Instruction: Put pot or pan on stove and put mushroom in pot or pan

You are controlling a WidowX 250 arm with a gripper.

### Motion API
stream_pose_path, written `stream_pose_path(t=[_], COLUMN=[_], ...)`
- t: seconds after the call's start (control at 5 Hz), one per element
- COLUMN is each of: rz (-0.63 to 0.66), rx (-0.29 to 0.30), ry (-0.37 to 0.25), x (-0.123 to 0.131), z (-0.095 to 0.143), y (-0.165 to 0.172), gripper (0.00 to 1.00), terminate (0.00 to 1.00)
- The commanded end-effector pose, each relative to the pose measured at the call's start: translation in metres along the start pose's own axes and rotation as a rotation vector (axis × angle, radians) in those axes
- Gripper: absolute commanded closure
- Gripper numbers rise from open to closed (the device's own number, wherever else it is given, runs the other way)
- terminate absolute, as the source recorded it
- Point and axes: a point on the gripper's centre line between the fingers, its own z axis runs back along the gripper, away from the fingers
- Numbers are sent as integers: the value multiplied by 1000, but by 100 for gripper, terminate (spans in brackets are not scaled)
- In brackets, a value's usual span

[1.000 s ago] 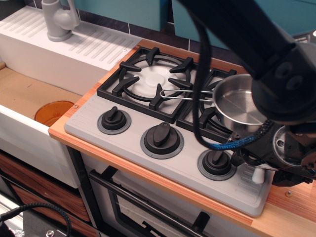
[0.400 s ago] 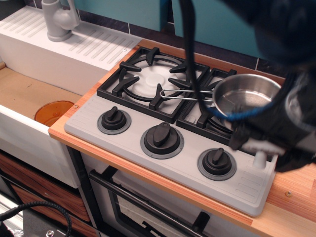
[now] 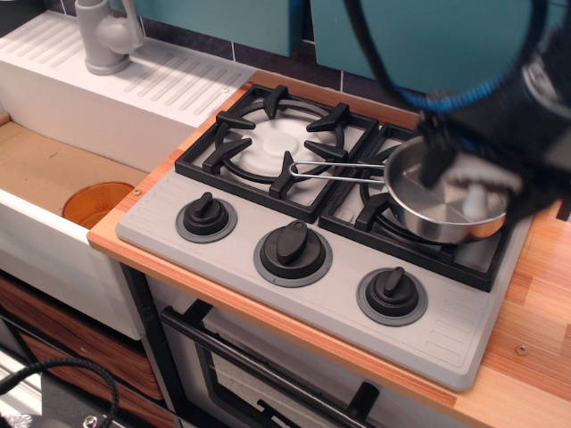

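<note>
The shiny steel pan sits on the right burner of the grey stove. Its wire handle points left over the left grate. My gripper is blurred by motion and hangs over the right side of the pan. It is shut on the small white mushroom, which hangs just inside the pan's rim. I cannot tell whether the mushroom touches the pan floor. The arm and its blue cable hide the pan's far rim.
Three black knobs line the stove front. A white sink unit with a grey faucet stands to the left, with an orange disc in the basin. The wooden counter runs along the right, and the oven door handle is below.
My gripper lifted the mushroom from the stove's front right corner and carried it up and back over the pan. The pan has not moved.
</note>
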Motion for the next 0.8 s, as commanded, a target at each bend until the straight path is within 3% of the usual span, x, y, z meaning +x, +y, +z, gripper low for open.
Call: stream_pose_path(t=[0.0, 0.2, 0.6], rz=[-8, -18, -7], rx=[-44, -64, -52], ry=[-93, -113, -87], x=[49, 55, 52], z=[-22, -36, -30], y=[25, 26, 24], gripper=[100, 0, 0], terminate=[0, 0, 0])
